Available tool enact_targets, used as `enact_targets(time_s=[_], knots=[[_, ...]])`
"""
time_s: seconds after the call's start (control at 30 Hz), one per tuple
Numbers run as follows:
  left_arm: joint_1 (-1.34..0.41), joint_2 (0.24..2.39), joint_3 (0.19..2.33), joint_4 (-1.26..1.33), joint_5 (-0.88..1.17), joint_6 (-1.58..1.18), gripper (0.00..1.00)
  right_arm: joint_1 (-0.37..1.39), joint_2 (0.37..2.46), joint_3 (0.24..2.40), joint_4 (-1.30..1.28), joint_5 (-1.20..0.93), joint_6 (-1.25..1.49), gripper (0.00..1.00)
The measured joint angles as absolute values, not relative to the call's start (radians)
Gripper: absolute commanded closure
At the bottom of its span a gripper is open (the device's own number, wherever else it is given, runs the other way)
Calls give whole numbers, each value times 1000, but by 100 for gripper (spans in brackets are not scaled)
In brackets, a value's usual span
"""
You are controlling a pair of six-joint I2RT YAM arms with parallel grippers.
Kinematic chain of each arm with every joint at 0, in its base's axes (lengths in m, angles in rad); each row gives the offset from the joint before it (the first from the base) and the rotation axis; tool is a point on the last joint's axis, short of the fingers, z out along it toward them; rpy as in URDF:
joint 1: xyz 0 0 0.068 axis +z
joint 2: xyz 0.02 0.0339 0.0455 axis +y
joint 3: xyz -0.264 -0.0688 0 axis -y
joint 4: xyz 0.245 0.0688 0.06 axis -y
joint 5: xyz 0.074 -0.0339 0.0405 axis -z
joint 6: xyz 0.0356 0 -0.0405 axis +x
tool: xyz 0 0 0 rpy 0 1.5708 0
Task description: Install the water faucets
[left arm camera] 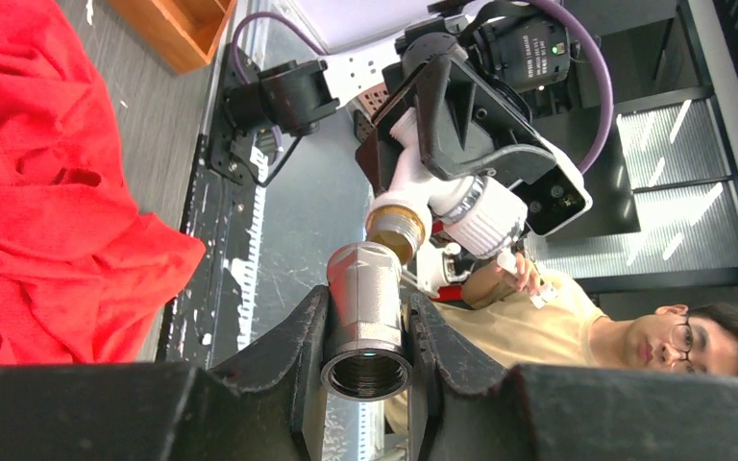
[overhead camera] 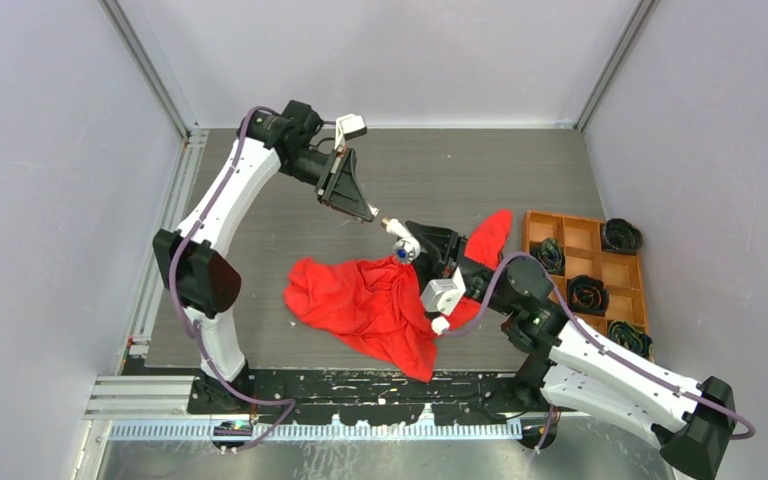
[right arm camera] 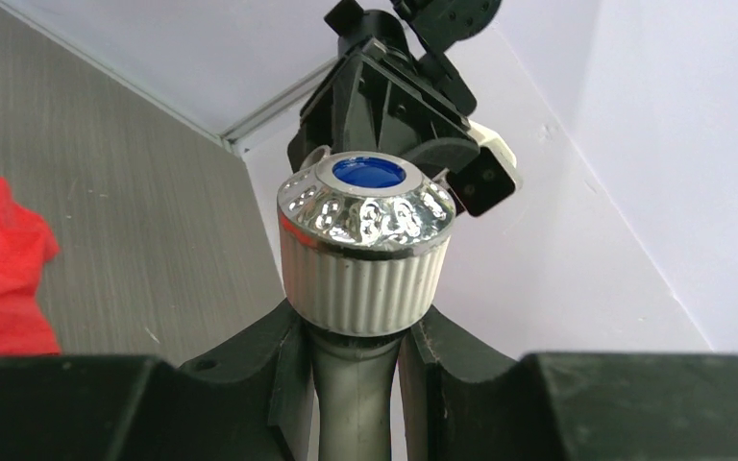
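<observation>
My right gripper (overhead camera: 418,247) is shut on the white plastic faucet (overhead camera: 403,247), clamping its neck just under the ribbed knob with the blue disc (right arm camera: 368,174). My left gripper (overhead camera: 369,214) is shut on a grey metal threaded fitting (left arm camera: 366,317), held in the air above the table. In the top view the faucet's brassy threaded tip (left arm camera: 396,229) is still a little short of the far end of the fitting. The threads are not engaged yet. Both parts hang over the table's middle, above a red cloth (overhead camera: 375,305).
An orange compartment tray (overhead camera: 585,262) with black coiled parts (overhead camera: 589,292) stands at the right. The red cloth lies crumpled under the right arm. Grey walls close in the table on three sides. A person (left arm camera: 625,336) shows beyond the near edge.
</observation>
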State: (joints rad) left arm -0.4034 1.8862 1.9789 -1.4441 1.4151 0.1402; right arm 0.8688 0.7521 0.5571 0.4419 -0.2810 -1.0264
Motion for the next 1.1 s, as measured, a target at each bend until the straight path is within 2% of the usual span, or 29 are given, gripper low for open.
enact_targets(time_s=[0.4, 0.8, 1.1], knots=[[-427, 1953, 2113, -1461, 1418, 117, 100, 869, 643, 537, 432, -184, -1048, 100], [-430, 1955, 2112, -1472, 1418, 112, 100, 870, 773, 522, 467, -205, -1050, 100], [-430, 1953, 2095, -1475, 1417, 112, 100, 870, 786, 521, 521, -209, -1055, 100]])
